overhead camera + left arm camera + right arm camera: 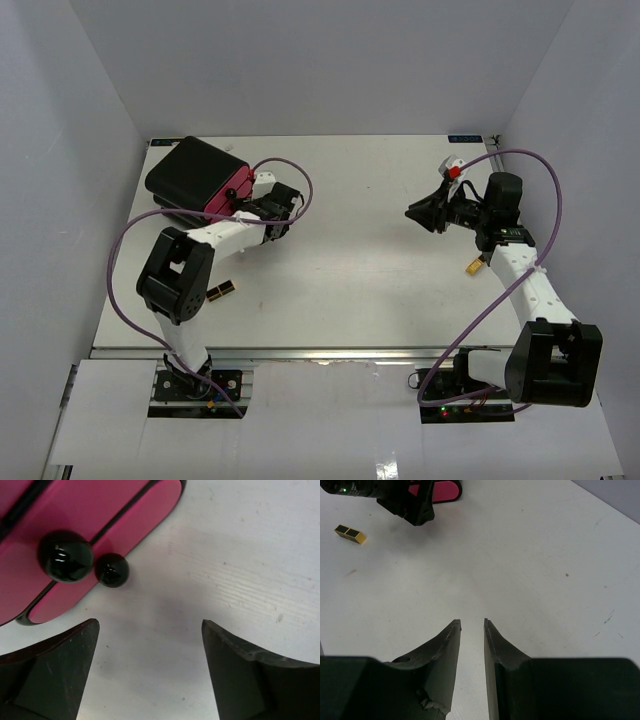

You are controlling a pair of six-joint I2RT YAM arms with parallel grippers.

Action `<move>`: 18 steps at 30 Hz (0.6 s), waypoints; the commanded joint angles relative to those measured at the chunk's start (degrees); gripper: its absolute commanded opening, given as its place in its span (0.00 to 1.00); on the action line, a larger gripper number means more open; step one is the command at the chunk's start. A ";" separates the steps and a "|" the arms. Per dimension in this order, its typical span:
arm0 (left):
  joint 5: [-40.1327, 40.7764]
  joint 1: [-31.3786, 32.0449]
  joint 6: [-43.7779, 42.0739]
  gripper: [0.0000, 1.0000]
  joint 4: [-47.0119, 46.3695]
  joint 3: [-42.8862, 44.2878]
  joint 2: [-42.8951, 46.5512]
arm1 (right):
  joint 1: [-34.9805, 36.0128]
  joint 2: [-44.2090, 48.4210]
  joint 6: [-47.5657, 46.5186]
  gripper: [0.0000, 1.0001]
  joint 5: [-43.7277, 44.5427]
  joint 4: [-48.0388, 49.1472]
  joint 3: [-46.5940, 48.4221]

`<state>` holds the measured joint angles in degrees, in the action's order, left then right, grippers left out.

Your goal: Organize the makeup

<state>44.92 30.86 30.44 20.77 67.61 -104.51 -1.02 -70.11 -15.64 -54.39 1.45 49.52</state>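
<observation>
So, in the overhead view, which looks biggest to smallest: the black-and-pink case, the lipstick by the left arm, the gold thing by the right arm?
1. black-and-pink case, by far.
2. lipstick.
3. gold thing; the right arm may hide part of it, so this order is unsure.

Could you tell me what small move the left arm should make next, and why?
Probably shift the left gripper toward the smaller black knob on the pink case front until the knob sits between the open jaws. The gripper holds nothing, the knob lies just beyond it, and a lipstick lies loose outside the case.
</observation>
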 commanded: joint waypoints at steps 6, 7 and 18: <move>25.36 2.89 20.73 0.93 6.39 6.88 -12.01 | -0.13 -0.57 -0.71 0.32 -1.40 0.83 0.76; 27.11 2.88 21.74 0.90 8.29 7.60 -13.80 | -0.13 -0.64 -0.71 0.32 -1.33 0.83 0.76; 30.49 -0.60 23.27 0.75 10.87 14.46 -20.07 | -0.21 -1.16 -0.97 0.32 -1.33 0.65 0.93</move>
<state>72.01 32.40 52.35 30.43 79.41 -123.79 -1.02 -70.98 -15.70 -54.41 1.43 49.52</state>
